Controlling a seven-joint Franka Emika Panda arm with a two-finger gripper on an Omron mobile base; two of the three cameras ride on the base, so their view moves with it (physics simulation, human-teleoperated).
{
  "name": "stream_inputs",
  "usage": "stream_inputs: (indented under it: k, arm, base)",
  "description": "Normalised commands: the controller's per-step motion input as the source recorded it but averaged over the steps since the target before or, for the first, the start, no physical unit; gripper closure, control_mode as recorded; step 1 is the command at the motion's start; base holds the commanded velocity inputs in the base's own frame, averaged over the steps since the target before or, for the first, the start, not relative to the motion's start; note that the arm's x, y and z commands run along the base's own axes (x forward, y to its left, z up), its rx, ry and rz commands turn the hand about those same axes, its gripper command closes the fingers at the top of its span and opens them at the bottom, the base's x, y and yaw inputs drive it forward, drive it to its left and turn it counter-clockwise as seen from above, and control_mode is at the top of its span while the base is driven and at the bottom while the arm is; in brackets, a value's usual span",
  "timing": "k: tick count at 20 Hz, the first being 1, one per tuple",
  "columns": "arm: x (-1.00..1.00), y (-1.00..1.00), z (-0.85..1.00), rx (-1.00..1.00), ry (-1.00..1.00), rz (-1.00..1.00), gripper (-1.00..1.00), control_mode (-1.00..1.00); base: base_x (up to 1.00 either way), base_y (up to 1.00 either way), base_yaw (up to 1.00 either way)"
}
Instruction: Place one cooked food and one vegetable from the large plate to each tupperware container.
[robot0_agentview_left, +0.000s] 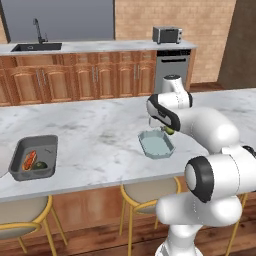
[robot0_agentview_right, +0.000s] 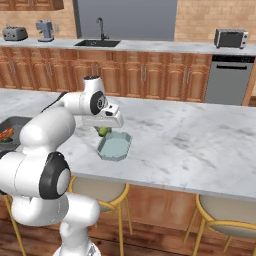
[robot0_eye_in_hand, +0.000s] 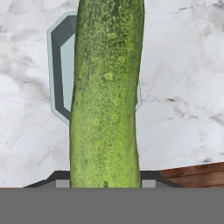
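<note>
Clamped on a long, bumpy green cucumber (robot0_eye_in_hand: 106, 96), the gripper (robot0_agentview_left: 168, 129) hangs at the far right edge of the pale blue-grey translucent container (robot0_agentview_left: 156, 144) (lower it centred, lengthwise, before letting go).

cucumber (robot0_eye_in_hand: 107, 100): bumpy green skin | counter (robot0_agentview_left: 100, 135): smooth marble | pale container (robot0_agentview_left: 156, 144): translucent plastic

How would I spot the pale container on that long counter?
Find the marble island counter and follow the white arm to its hand. Right below lies the pale blue-grey container, empty, unlike the dark grey container that holds food at the counter's left end.
</note>
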Motion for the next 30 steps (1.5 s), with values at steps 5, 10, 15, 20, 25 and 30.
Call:
stream_inputs:
  k: [5,10,15,20,25,30]
  arm:
    - [0.00,0.00,0.00,0.00,0.00,0.00,1.00,1.00]
    - [0.00,0.00,0.00,0.00,0.00,0.00,1.00,-1.00]
    - [0.11,-0.20,-0.16,0.00,0.01,0.00,1.00,-1.00]
    - [0.53,-0.23,-0.23,0.00,0.07,0.00,1.00,-1.00]
    - [0.50,-0.17,-0.21,0.09,0.03,0.02,1.00,-1.00]
    - [0.32,-0.01,-0.39,0.14,0.00,0.03,1.00,-1.00]
  base:
    - [0.46,0.24,-0.03]
    - [0.06,0.00,0.00]
    - [0.00,0.00,0.00]
    - [0.00,0.00,0.00]
    - [0.00,0.00,0.00]
    - [0.00,0.00,0.00]
